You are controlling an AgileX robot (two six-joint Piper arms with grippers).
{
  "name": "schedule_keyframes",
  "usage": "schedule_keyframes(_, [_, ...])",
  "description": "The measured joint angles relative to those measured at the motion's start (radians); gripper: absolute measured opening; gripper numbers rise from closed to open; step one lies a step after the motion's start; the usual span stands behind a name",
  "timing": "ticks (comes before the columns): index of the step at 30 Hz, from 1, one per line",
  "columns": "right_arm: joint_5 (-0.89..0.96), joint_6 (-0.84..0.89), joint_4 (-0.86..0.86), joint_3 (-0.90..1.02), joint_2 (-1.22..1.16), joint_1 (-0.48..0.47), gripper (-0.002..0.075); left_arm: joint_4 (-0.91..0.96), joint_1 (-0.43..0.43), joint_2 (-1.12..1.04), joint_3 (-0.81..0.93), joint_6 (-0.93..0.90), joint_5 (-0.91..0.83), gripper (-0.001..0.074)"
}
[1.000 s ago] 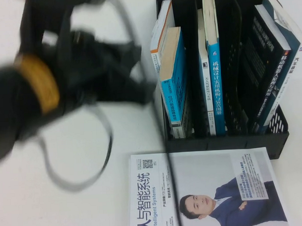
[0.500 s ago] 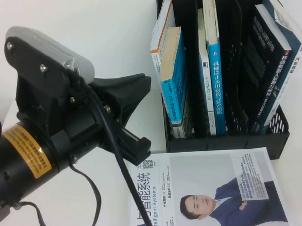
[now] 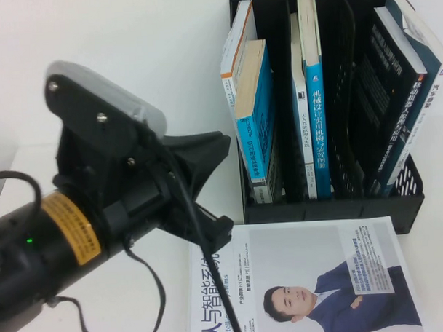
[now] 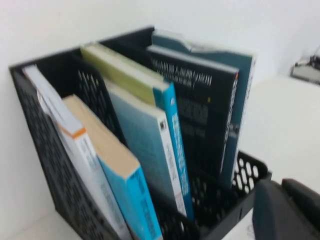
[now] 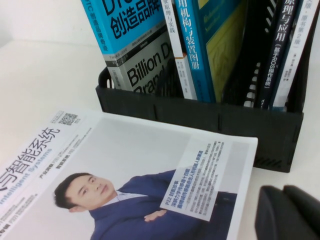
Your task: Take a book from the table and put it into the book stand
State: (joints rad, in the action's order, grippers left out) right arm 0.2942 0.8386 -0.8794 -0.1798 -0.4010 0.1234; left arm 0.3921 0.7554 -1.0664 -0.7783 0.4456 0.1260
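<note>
Left gripper (image 3: 226, 186): at 8 o'clock in the high view, raised above the table (image 3: 438, 275). Its tips point toward 3 o'clock at the book stand (image 3: 325, 210). The jaws are shut with nothing between them.
Right gripper (image 5: 287, 212): out of the high view. Only a dark part shows in its own wrist camera, low over the table beside a corner of the white book (image 3: 297, 258). Whether it is open or closed cannot be told.
The book (image 3: 386, 95): dark cover, already upright in the stand's slot on the 3 o'clock side, leaning a little toward 3 o'clock. White Chinese lettering runs down its spine.
Book stand: black, with mesh sides, at 1 o'clock in the high view.
Behind the book: a teal book (image 4: 245, 100) with a white spine shares that slot, on the 3 o'clock side of it.
Middle slot: a blue-spined book (image 3: 318, 126) stands with a thin white one pressed against its 9 o'clock side.
Slot on the 9 o'clock side: a light-blue book (image 3: 260, 114) leans there, with a white, orange-banded book (image 3: 235, 45) at its 9 o'clock side.
White book: it lies flat and face up at 6 o'clock of the stand, picturing a suited man. Its far edge is just beside the stand's front wall.
In the way: the left arm's black cable (image 3: 199, 247) hangs across the white book's 9 o'clock edge. The arm's body hides the table at 7 to 9 o'clock.
</note>
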Motion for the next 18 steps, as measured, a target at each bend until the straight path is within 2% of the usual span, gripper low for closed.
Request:
schedule_keyframes(3, [0.0, 0.0, -0.004, 0.0, 0.0, 0.0, 0.0008, -0.004, 0.0, -0.022, 0.002, 0.0, -0.011, -0.0002])
schedule_keyframes(7, [-0.001, 0.0, -0.004, 0.0, 0.002, 0.0, 0.0008, -0.013, -0.065, 0.037, 0.029, 0.0, -0.076, -0.0002])
schedule_keyframes(12, [0.004, 0.0, -0.004, 0.0, 0.002, 0.0, 0.0008, -0.004, -0.206, 0.235, 0.149, 0.015, -0.144, -0.0002])
schedule_keyframes(18, [0.014, 0.0, -0.004, 0.0, 0.002, 0.0, 0.0008, -0.012, -0.403, 0.535, 0.387, 0.087, -0.146, -0.0002])
